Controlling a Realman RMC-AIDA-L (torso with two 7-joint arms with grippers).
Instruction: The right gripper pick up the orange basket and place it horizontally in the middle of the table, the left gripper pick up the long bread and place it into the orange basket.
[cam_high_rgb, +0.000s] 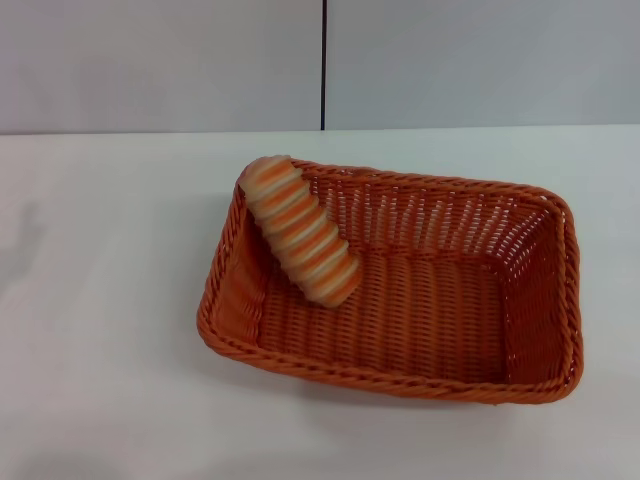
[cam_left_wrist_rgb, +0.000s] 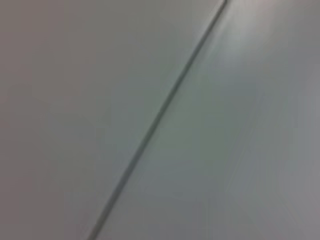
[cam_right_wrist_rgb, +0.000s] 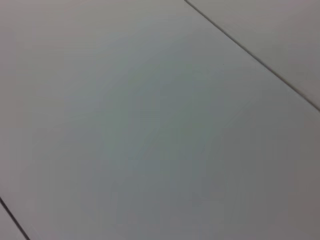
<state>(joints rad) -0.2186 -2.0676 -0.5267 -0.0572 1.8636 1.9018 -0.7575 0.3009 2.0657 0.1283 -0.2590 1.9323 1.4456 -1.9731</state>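
head view: the orange basket (cam_high_rgb: 400, 290) sits on the white table (cam_high_rgb: 100, 300), its long side running across the view, a little right of the middle. the long bread (cam_high_rgb: 300, 231) lies inside it, at the robot's left end, tilted: one rounded end rests up on the far left corner of the braided rim, the other end points down toward the basket's woven floor. behind the table stands a grey wall (cam_high_rgb: 150, 60) with a dark vertical seam (cam_high_rgb: 323, 60). neither gripper shows here, so whether either claw is open, shut or holding anything cannot be told.

left wrist view: only a plain grey panelled surface (cam_left_wrist_rgb: 75, 100) crossed by one thin dark slanted line (cam_left_wrist_rgb: 160, 112). the left gripper's fingers are out of sight, and neither basket nor bread appears.

right wrist view: a similar pale grey surface (cam_right_wrist_rgb: 150, 125) with a thin dark line (cam_right_wrist_rgb: 250, 54) across one corner. the right gripper's fingers are not seen, and no task thing appears.
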